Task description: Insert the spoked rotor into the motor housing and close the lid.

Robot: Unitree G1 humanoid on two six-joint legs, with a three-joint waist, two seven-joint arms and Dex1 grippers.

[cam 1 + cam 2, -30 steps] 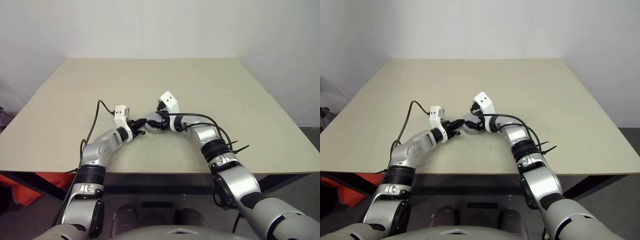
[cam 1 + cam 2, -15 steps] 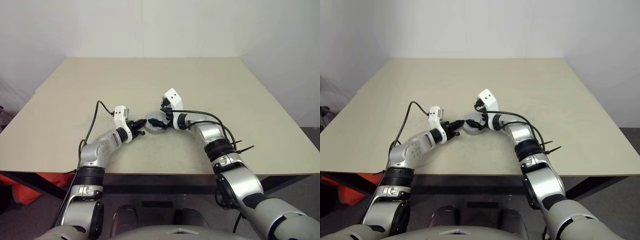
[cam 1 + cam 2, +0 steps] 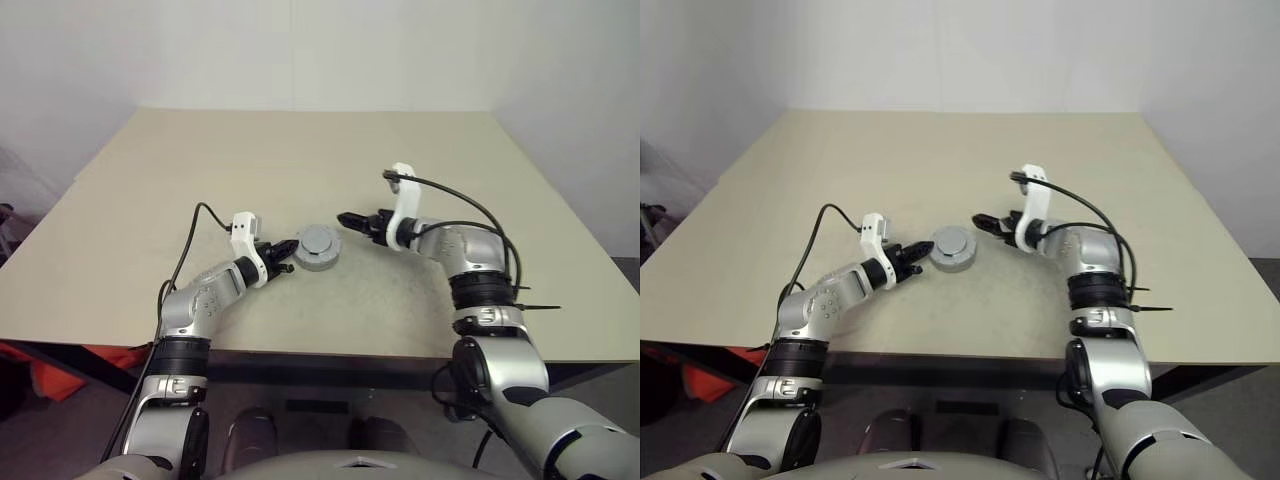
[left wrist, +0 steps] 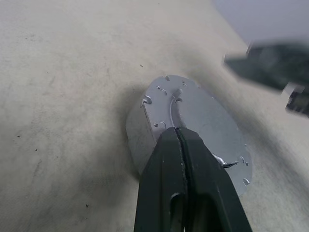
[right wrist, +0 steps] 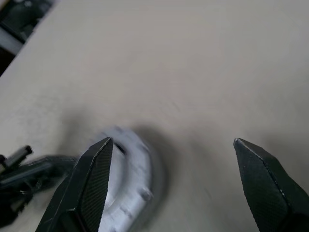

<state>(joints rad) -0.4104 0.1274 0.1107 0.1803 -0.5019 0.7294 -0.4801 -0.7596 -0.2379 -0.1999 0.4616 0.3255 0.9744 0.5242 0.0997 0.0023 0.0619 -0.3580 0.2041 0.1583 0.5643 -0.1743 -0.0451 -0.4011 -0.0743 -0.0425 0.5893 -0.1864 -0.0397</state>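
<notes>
Left gripper was closed on nothing, its two black fingers pressed together. In the left wrist view the tips rested at the near edge of the lid; whether they touched it or sat just short could not be settled. Judged purpose: a closed gripper makes a blunt stop, bracing the assembly from the left of the frame so it cannot slide.

Right gripper stood with its fingers spread wide, empty, just right of centre in the head view and apart from the assembly. Its fingertips stood off to the right of the grey disc. Judged: a released hand, clear of the work.

The lid sat flat on top of the motor housing, the stack reading as one grey puck at frame centre. Spoked rotor was hidden, presumably enclosed under the lid. Windings were also hidden. Judged: task at or near completion; full seating of the lid could not be confirmed.

Surface: a beige table, matte, lightly speckled, otherwise bare. Room: plain white walls behind, something orange-red on the floor at lower left.
</notes>
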